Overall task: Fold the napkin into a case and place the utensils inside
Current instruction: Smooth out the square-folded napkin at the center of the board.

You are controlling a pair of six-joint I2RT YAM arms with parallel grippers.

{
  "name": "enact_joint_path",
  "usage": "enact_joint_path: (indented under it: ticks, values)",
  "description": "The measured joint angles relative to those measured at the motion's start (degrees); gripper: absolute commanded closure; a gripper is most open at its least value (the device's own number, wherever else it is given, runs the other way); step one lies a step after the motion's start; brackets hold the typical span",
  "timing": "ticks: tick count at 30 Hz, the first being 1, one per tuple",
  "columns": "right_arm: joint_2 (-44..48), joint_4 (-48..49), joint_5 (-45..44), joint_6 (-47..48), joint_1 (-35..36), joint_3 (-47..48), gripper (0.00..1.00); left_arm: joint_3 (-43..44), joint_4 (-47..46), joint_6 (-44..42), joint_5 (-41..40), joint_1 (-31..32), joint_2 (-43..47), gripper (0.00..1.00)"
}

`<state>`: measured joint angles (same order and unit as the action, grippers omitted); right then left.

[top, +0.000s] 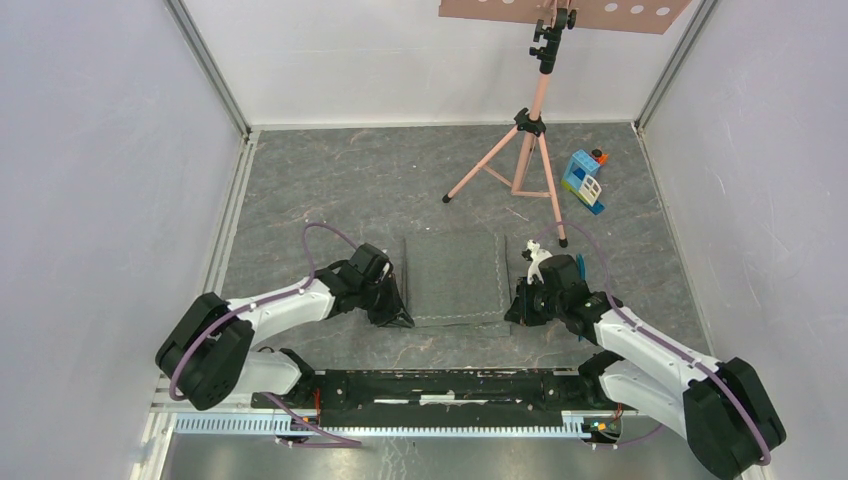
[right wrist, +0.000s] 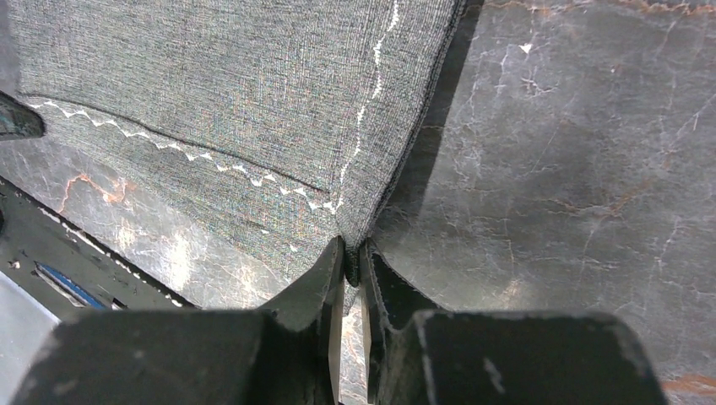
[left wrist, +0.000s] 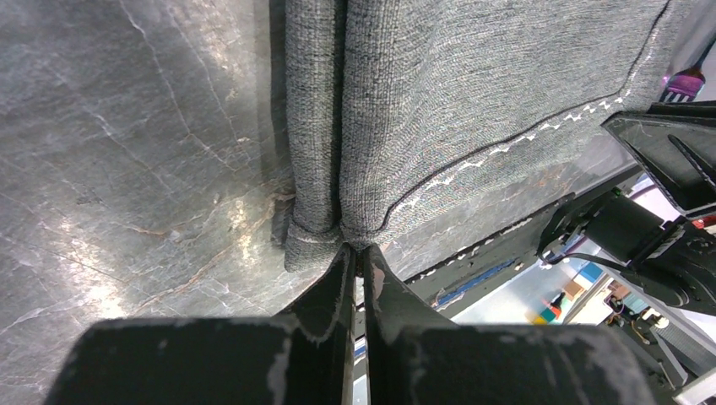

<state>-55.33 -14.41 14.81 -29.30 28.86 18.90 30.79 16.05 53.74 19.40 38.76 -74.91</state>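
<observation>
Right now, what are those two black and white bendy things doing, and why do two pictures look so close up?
Those are two robot arms fixed at the near edge of a grey marbled table. The wide picture comes from a camera above and behind them. The two close pictures come from small cameras on the arms' wrists, so you see the black fingers at the bottom.

Between the arms lies a dark grey napkin with a pale stitched line. The left gripper has its fingers pinched on one near corner, where the cloth bunches up. The right gripper pinches the other near corner.

Further back stand a pink tripod and a blue-and-white toy house. Something thin and blue lies by the right arm; it is too small to name.
</observation>
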Motion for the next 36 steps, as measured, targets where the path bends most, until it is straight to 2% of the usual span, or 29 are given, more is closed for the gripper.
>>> enact_joint_path:
  ticks: [6, 16, 22, 25, 33, 36]
  values:
    - [0.7, -1.2, 0.0, 0.0, 0.0, 0.2, 0.87, 0.0, 0.4, 0.0, -0.3, 0.0, 1.9, 0.97]
    - [1.7, -3.7, 0.5, 0.2, 0.0, 1.7, 0.87, 0.0, 1.4, 0.0, -0.9, 0.0, 3.0, 0.98]
    - [2.5, -5.0, 0.7, 0.9, 0.0, 2.4, 0.80, 0.0, 1.8, 0.0, -0.9, 0.0, 4.5, 0.98]
    - [2.5, -5.5, 0.6, 1.3, 0.0, 2.4, 0.80, 0.0, 1.8, 0.0, -0.9, 0.0, 4.5, 0.98]
    - [2.5, -5.8, 0.7, 1.5, 0.0, 2.4, 0.85, 0.0, 1.8, 0.0, -0.9, 0.0, 4.5, 0.98]
    - [2.5, -5.7, 0.8, 1.5, 0.0, 2.4, 0.98, 0.0, 1.8, 0.0, -0.9, 0.0, 4.5, 0.98]
